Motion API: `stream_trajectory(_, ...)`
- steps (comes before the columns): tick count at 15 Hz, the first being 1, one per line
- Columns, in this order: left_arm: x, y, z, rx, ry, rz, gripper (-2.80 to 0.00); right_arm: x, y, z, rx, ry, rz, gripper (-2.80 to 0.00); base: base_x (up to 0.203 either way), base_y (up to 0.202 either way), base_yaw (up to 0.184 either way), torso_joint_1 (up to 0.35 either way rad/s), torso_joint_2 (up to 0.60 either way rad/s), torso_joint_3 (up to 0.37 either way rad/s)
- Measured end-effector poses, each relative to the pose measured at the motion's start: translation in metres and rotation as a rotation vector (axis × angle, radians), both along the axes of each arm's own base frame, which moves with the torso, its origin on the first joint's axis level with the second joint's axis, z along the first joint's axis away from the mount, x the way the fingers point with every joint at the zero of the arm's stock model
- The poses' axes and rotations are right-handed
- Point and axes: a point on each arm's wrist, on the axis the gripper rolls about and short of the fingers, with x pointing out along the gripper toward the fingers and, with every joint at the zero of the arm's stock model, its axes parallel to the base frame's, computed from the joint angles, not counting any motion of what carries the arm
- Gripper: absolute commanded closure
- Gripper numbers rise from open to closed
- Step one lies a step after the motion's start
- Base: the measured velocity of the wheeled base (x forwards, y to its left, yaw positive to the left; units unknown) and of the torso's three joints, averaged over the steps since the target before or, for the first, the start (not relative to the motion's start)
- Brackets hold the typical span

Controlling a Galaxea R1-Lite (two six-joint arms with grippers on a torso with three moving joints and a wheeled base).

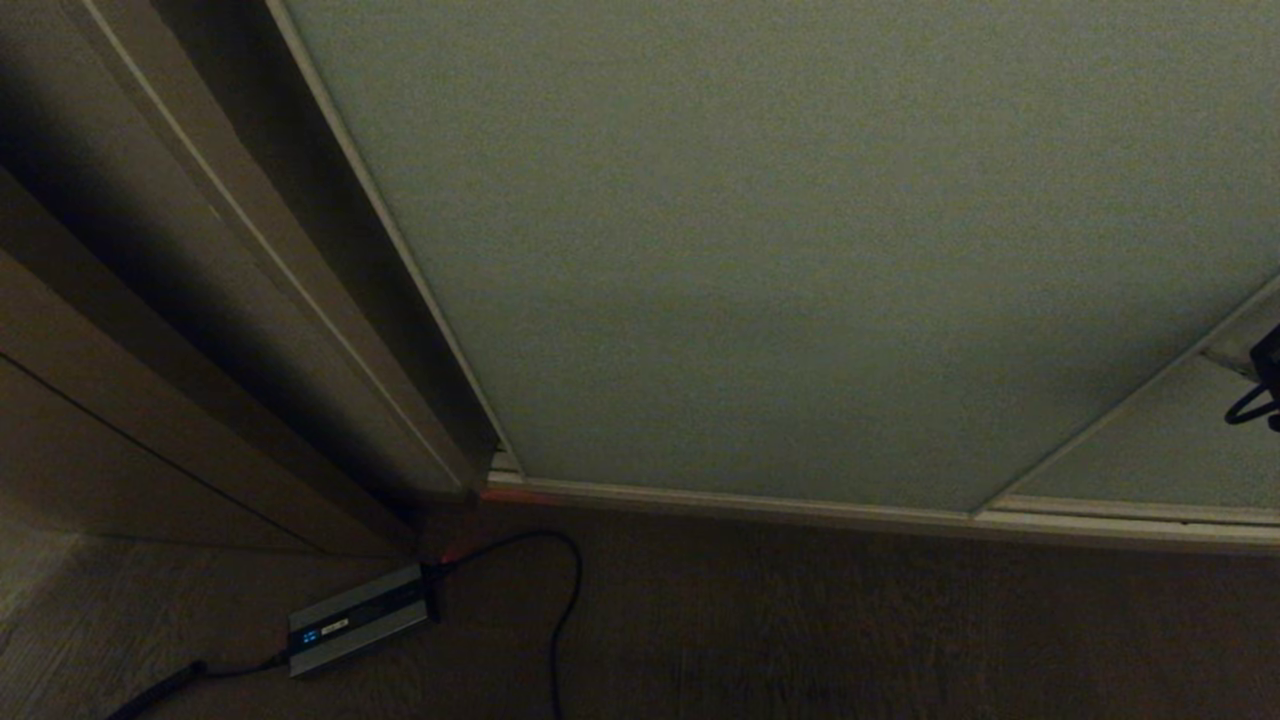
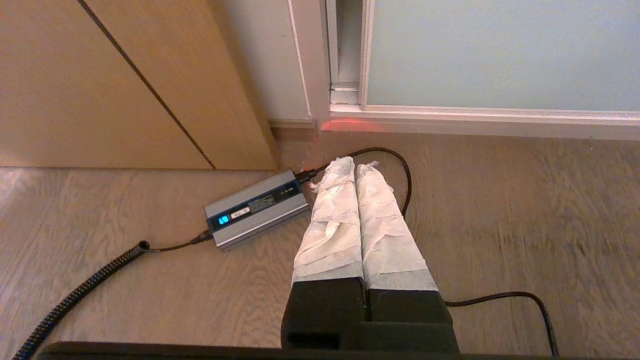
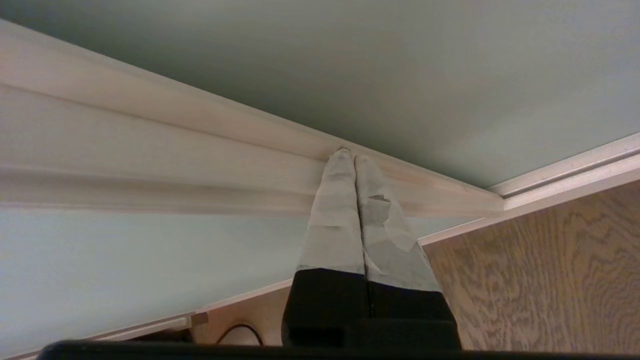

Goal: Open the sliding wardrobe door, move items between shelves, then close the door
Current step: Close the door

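The sliding wardrobe door [image 1: 800, 250] is a wide pale grey-green panel in a thin light frame, and it fills most of the head view. It also shows in the left wrist view [image 2: 500, 50]. My right gripper [image 3: 350, 156] is shut with nothing in it. Its taped fingertips rest at the light vertical frame strip [image 3: 200, 145] where this panel [image 3: 425, 65] meets a second panel [image 3: 125, 260]. A dark part of the right arm [image 1: 1268, 385] shows at the head view's right edge. My left gripper [image 2: 356, 165] is shut and empty, low over the floor. The items and the shelves are hidden behind the door.
A grey charger box [image 2: 257, 207] with a blue light lies on the wood floor [image 2: 525, 215], also seen in the head view [image 1: 355, 620]. Black cables [image 2: 406, 175] and a coiled lead [image 2: 75, 295] run from it. A brown wooden side panel [image 2: 100, 85] stands left of the door.
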Motion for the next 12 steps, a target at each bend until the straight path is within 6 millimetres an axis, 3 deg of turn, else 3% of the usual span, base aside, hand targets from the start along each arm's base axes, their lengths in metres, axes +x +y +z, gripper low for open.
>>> stream_trajectory(12,0.0,0.0,0.0,0.0,0.0,0.0,0.0,-0.012,0.019,-0.002,-0.001,0.008,0.031,0.0,0.0,0.0,0.0,0.0,0.0,0.0)
